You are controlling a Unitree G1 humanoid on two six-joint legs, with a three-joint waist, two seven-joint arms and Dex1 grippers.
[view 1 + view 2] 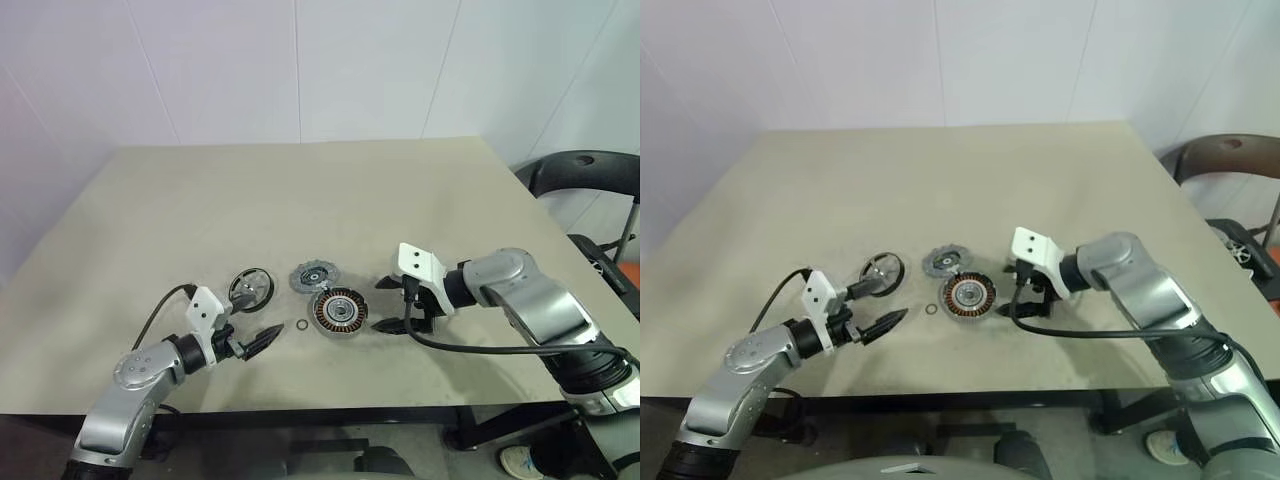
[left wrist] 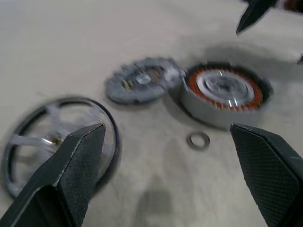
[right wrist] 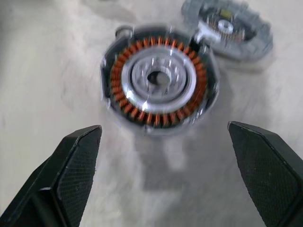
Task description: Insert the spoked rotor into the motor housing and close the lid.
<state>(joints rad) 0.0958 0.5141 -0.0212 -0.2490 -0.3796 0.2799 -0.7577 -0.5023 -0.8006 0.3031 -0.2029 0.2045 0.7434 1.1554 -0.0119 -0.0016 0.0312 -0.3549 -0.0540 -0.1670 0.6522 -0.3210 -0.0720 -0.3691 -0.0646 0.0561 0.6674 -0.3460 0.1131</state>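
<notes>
The spoked rotor (image 1: 250, 288), a black ring with silvery spokes, lies tilted on the table at the left of the group. The grey holed lid (image 1: 314, 276) lies beside it, touching the motor housing (image 1: 338, 312) with its copper windings and silver centre. My left gripper (image 1: 258, 315) is open, low over the table, just in front of the rotor and pointing towards the housing. My right gripper (image 1: 384, 305) is open too, just right of the housing and aimed at it; the housing (image 3: 161, 80) sits ahead of its fingers, not between them.
A tiny thin ring (image 1: 302, 327) lies on the table to the left of the housing, towards the left gripper. A dark chair (image 1: 580, 175) stands past the table's right edge. The tan tabletop (image 1: 300, 190) stretches bare behind the parts.
</notes>
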